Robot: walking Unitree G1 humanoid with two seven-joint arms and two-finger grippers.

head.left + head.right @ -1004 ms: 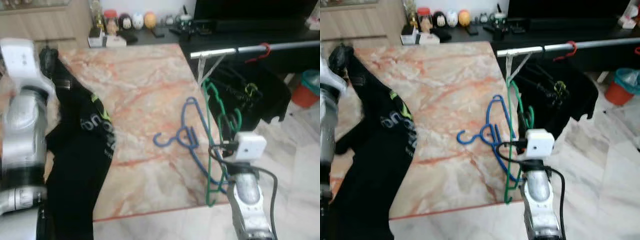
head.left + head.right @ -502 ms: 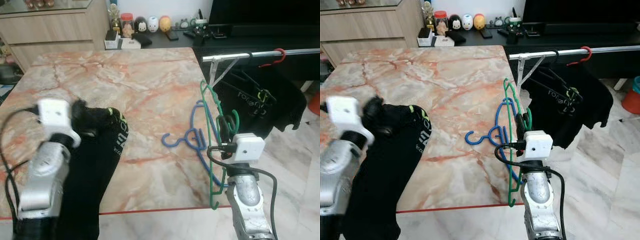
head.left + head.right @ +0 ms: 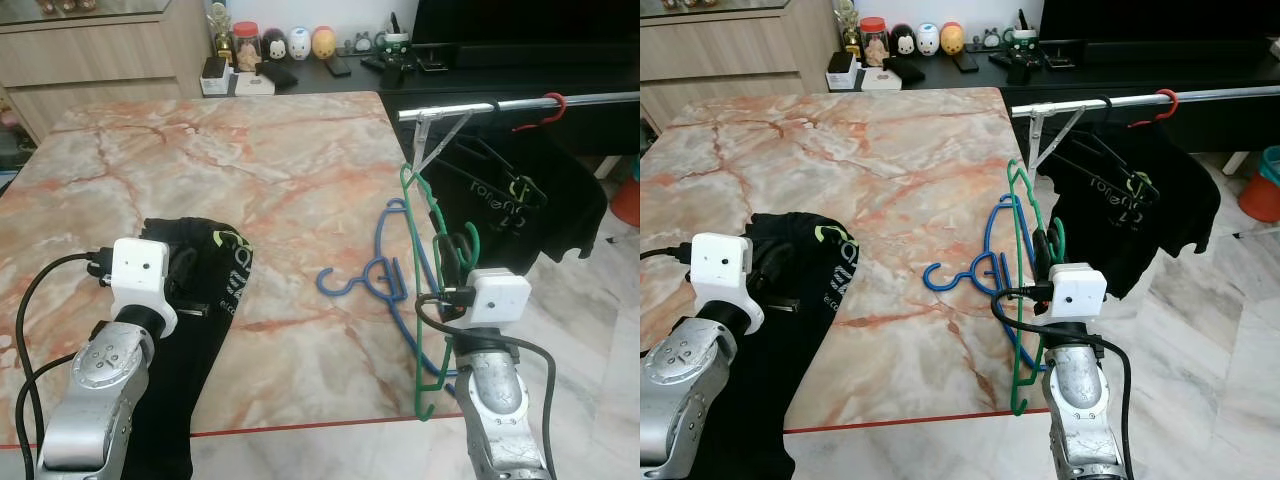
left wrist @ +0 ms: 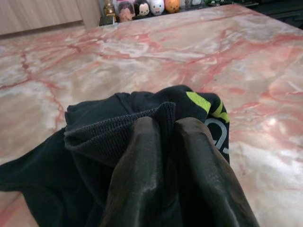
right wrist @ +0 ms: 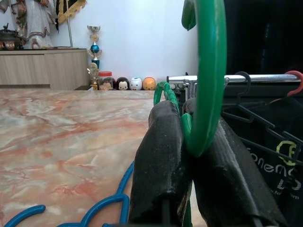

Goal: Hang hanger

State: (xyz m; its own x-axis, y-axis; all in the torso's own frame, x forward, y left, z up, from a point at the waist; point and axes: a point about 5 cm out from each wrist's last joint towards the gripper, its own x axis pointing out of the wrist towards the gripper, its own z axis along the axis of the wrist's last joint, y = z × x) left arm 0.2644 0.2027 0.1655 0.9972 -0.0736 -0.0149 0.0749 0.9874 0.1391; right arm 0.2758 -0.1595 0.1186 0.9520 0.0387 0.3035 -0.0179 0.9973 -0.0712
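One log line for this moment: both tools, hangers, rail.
left tool: shut on black shirt on table | right tool: shut on green hanger | blue hanger: on table | rail: one shirt hung

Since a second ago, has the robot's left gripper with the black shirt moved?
Yes. The left gripper, clamped on the black shirt, came down from the far left edge of the marble table and nearer the blue plastic hanger.

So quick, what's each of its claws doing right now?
Left gripper: shut on the black shirt lying on the table.
Right gripper: shut on the green hanger, held upright.
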